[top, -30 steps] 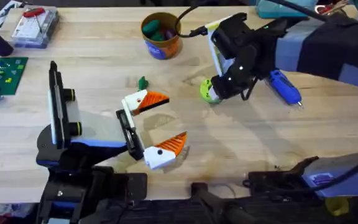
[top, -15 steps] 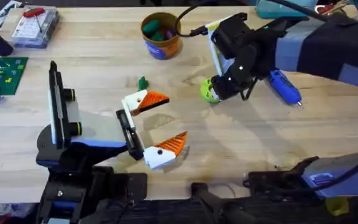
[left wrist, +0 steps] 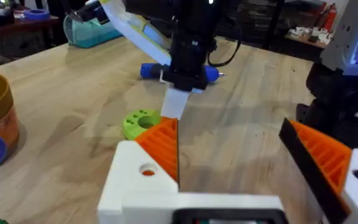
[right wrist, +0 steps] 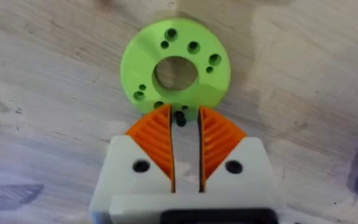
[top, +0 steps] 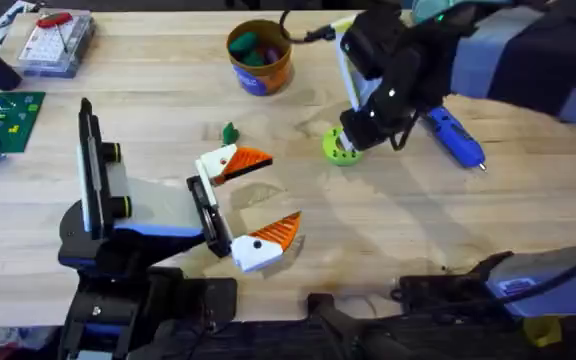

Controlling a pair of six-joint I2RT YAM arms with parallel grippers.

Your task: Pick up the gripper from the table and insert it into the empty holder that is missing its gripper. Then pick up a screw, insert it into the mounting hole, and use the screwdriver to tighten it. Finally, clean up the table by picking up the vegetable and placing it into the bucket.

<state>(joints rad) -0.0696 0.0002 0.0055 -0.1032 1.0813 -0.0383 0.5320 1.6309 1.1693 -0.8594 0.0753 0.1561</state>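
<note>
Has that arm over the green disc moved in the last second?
Yes. The right gripper has drifted slightly away from the bases, toward the table's far edge, uncovering more of the lime-green disc, which stayed put.

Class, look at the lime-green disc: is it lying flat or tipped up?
Flat. The lime-green disc shows most of its holed face on the table.

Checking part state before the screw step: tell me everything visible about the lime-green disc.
The lime-green disc is a flat round plastic-looking ring with a large centre hole and several small holes around it. It lies flat on the table, between the bucket and the screwdriver. The right tool hangs just over its rim, fingers closed.
</note>
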